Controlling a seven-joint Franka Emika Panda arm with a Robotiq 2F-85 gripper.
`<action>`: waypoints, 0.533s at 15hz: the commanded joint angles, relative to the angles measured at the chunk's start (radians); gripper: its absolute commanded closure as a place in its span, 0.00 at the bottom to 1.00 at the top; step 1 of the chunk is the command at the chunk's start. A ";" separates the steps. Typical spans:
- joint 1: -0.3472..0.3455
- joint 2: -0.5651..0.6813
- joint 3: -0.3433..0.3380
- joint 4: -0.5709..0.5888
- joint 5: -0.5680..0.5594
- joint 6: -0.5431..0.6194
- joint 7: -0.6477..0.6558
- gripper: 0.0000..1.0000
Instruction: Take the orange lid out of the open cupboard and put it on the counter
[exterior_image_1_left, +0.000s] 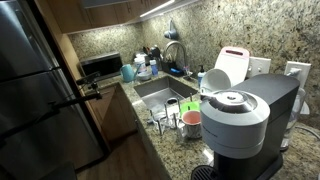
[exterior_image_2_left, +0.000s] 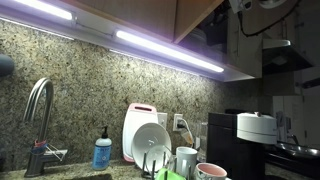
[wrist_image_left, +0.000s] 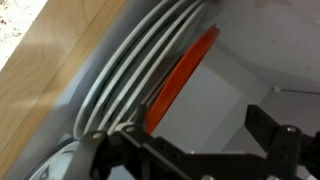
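Lid (wrist_image_left: 185, 80) stands on edge in the cupboard (wrist_image_left: 270, 50), tight against the plates (wrist_image_left: 140, 70). Gripper (wrist_image_left: 195, 132) gapes wide, empty, just beside the plates. An off-line close could snag them and drag them out!

I'm looking at the speckled granite wall (exterior_image_2_left: 80, 80), lit by light strips (exterior_image_2_left: 165, 48) under the wooden cupboard (exterior_image_2_left: 200, 12), with the curved steel tap (exterior_image_2_left: 38, 105) at left and a blue bottle (exterior_image_2_left: 102, 153) near it. Further along, a white bowl (exterior_image_2_left: 152, 140) leans in front of the red-edged white board (exterior_image_2_left: 135, 112). A pink cup (exterior_image_2_left: 211, 171) sits low beside the black coffee machine (exterior_image_2_left: 232, 145), and a white bit of my arm (exterior_image_2_left: 252, 4) shows at the top edge.
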 joint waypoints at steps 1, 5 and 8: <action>0.004 0.017 -0.004 0.022 -0.006 0.005 0.026 0.00; 0.005 0.029 0.000 0.031 -0.003 0.015 0.013 0.00; 0.008 0.034 0.002 0.036 -0.002 0.016 0.012 0.00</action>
